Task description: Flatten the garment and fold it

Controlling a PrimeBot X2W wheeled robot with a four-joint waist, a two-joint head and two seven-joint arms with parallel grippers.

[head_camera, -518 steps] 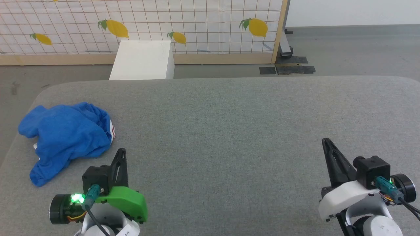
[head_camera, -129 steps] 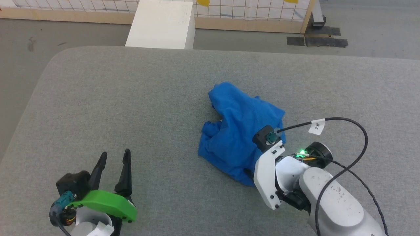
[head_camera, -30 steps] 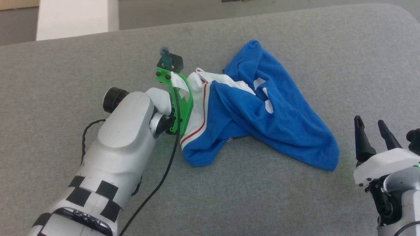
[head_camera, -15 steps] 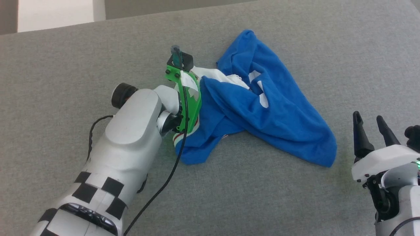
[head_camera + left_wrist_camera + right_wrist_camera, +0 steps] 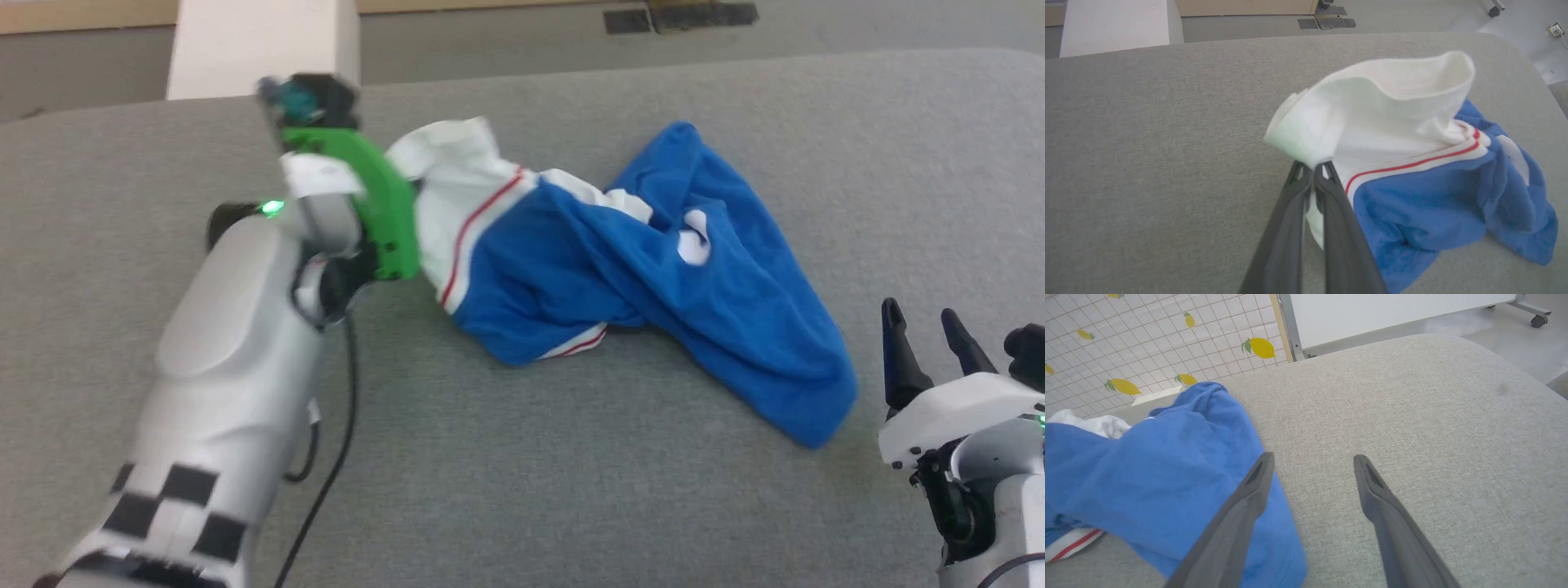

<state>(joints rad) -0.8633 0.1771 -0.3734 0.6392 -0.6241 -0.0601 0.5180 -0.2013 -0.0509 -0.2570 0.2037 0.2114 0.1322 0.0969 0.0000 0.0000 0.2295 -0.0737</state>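
Sleeve update: my left pincer (image 5: pixel 1313 173) is pinched shut on the edge of the white sleeve (image 5: pixel 1384 94) of the garment (image 5: pixel 653 278). In the left wrist view the two fingers meet right at a fold of the cloth, and the sleeve flops open above them like a little hood. A second ago that pincer was just parked at the white bit. Half a second ago it was buried in the heap with hardly any white showing. Now the sleeve is dragged up and out toward the far left, and the red stripe (image 5: pixel 482 216) along its seam is in plain sight again.

So the jersey isn't such a tight lump anymore. It stretches across the middle of the grey worktop (image 5: pixel 571 457), with the white end up near the far edge and the blue tail trailing down toward the near right. It's still plenty crumpled, with a white patch of print peeking out of the folds. My head has swung too, so the white box (image 5: pixel 261 41) behind the far edge is back in view on the left.

My right pincer (image 5: pixel 921 314) has moved since earlier. It sits low at the near right, spread wide and holding nothing. In its own wrist view the blue tail lies beside one finger; I can't tell if they touch.
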